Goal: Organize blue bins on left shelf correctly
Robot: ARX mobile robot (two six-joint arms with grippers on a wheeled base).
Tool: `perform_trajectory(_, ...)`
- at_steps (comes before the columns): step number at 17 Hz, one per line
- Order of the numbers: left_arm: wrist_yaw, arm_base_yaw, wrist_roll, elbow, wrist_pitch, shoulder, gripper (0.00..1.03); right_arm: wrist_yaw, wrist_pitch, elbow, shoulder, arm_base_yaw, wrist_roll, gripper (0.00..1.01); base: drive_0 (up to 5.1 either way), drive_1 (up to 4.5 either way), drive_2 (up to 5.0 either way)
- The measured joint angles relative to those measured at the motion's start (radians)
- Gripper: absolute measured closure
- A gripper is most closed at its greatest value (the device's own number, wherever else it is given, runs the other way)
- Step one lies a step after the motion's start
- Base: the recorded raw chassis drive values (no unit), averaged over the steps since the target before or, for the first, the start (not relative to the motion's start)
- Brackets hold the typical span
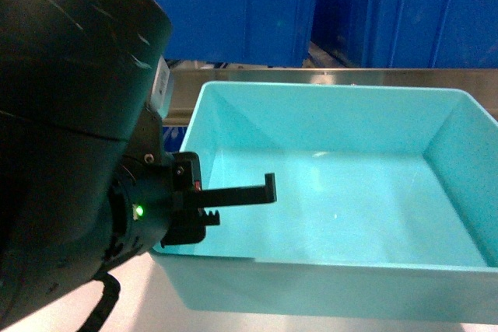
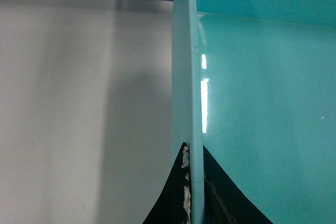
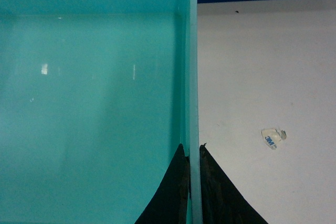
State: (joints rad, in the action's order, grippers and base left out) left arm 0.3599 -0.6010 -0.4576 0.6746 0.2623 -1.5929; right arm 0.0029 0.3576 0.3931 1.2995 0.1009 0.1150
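Turquoise bin pinched at both side walls

Both grippers are clamping the turquoise bin [image 1: 334,192], which is resting on a pale tabletop [image 2: 79,103]. The left gripper [image 2: 190,192] is pinching the left wall between its jaws; the right gripper [image 3: 193,187] is pinching the right wall likewise. Gripping opposite walls probably keeps the bin level for lifting. It is sitting mouth-up, its long axis running from one gripper to the other, before the dark blue crates [image 1: 257,13].

A pale grey counter [image 3: 262,66] fills the foreground. Beyond its far edge stand two dark blue crates [image 1: 233,17], side by side. On the counter lies a small torn white tape scrap [image 3: 273,137] printed with letters.
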Motion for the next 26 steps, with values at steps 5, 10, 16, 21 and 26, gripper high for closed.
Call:
perform_trajectory(5,0.016,0.001,0.028,-0.005,0.006,0.032,1.01,0.025,-0.006,0.0,-0.045,0.018,0.0,0.99,0.0,0.0,0.0)
perform_trajectory(10,0.016,0.0,0.029,-0.005,0.007,0.032,1.01,0.024,-0.006,0.0,-0.045,0.018,0.0,0.99,0.0,0.0,0.0)
perform_trajectory(16,0.014,0.001,0.029,-0.006,0.006,0.03,1.01,0.024,-0.007,0.0,-0.044,0.018,0.0,0.99,-1.6,-2.48,4.3)
perform_trajectory(21,0.015,0.0,0.032,-0.007,0.009,0.031,1.01,0.024,-0.005,0.0,-0.045,0.018,0.0,0.99,-3.7,-0.72,4.8)
perform_trajectory(26,0.015,0.0,0.036,-0.007,0.008,0.031,1.01,0.024,-0.008,0.0,-0.045,0.018,0.0,0.99,-4.7,0.95,3.5)
